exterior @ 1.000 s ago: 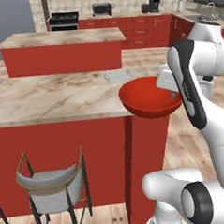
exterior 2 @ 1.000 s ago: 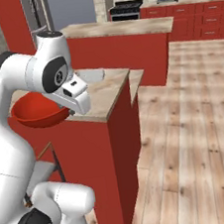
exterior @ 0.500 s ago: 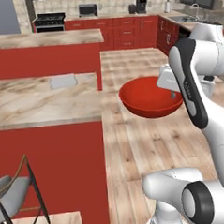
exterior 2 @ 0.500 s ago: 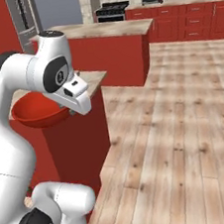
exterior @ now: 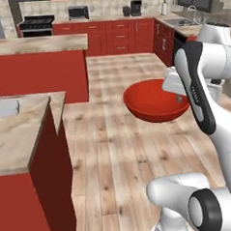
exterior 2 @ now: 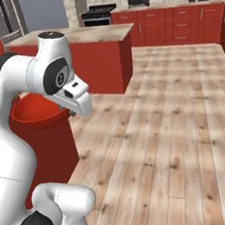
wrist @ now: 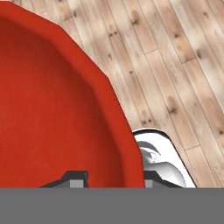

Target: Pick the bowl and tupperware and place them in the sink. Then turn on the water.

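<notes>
The glossy red bowl (exterior: pixel 153 101) hangs in the air over the wooden floor. My gripper (exterior: pixel 178 97) is shut on its right rim. In the hand view the bowl (wrist: pixel 52 100) takes up the left side, and its rim runs down between my two dark fingertips (wrist: pixel 77 177), with the gripper (wrist: pixel 113 178) clamped across it. From the right base view the bowl (exterior 2: pixel 31 112) shows partly behind my arm. The light grey tupperware (exterior: pixel 2 109) lies on the near island counter at the far left. The sink (exterior: pixel 181 22) with its faucet (exterior: pixel 194 11) sits in the far right counter.
A red island (exterior: pixel 27 142) with a marble top stands close on my left. A second island (exterior: pixel 41 59) is behind it. Red cabinets, a stove (exterior: pixel 36 23) and a microwave (exterior: pixel 77 12) line the back wall. Open wooden floor (exterior 2: pixel 176 126) stretches toward the sink side.
The base has turned, so the whole scene has slid left: the near island and tupperware are now at the left edge and the sink counter shows a bit more. The bowl stays gripped.
</notes>
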